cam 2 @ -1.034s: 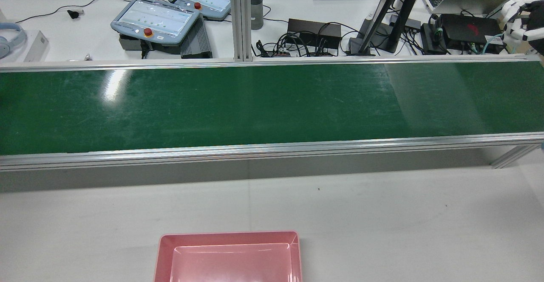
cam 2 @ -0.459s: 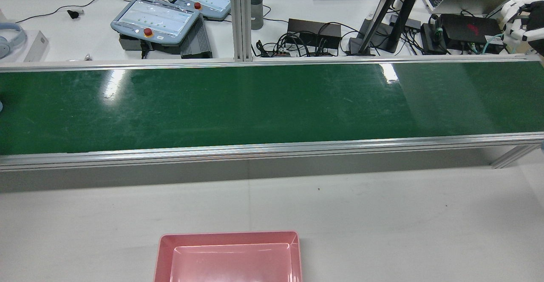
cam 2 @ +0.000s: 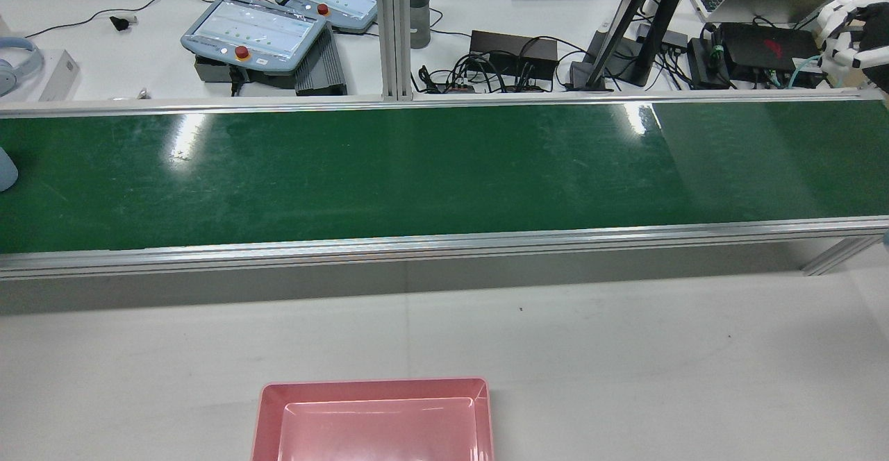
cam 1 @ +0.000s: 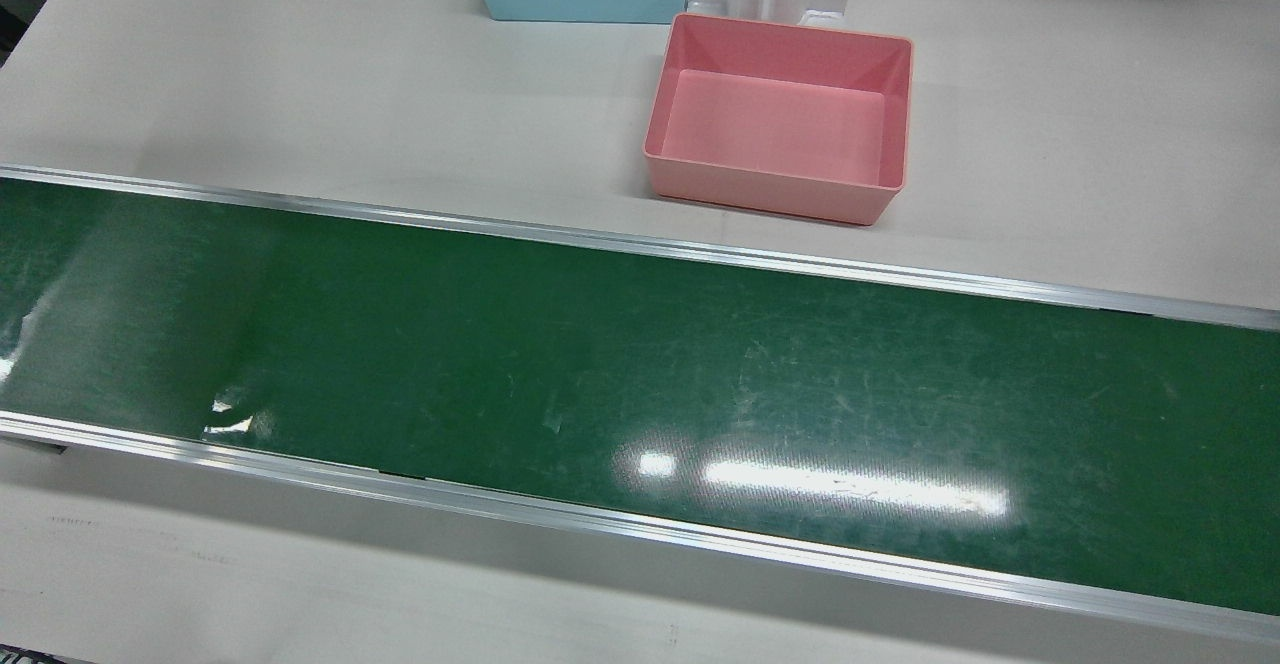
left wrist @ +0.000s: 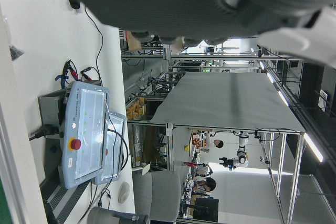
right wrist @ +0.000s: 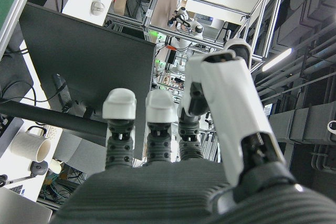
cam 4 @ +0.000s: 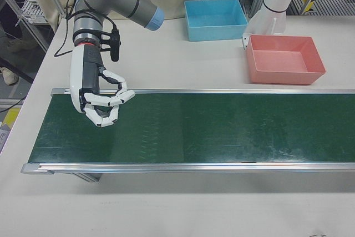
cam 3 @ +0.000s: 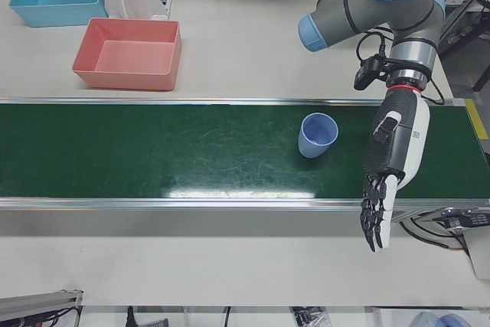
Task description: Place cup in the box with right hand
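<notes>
Left-front view, nearest first: the left hand hangs over the near rail of the conveyor belt, fingers straight, apart and pointing down. It is released and holds nothing. Just beyond it, the cup, pale blue, sits on the belt's green surface with its mouth tilted toward the camera; it is near the left hand but clear of it. In the rear view only a sliver of the cup shows at that view's left edge.

Right-front view: the right hand hangs above the belt at its far end from the cup, fingers curled loosely inward around empty air, not clenched. It grasps nothing.

Farther back, on the white table beyond the belt, the pink box stands with nothing visible inside it, well apart from the cup and from both hands. Just behind it is the foot of a white pedestal, and beside that a blue box.
</notes>
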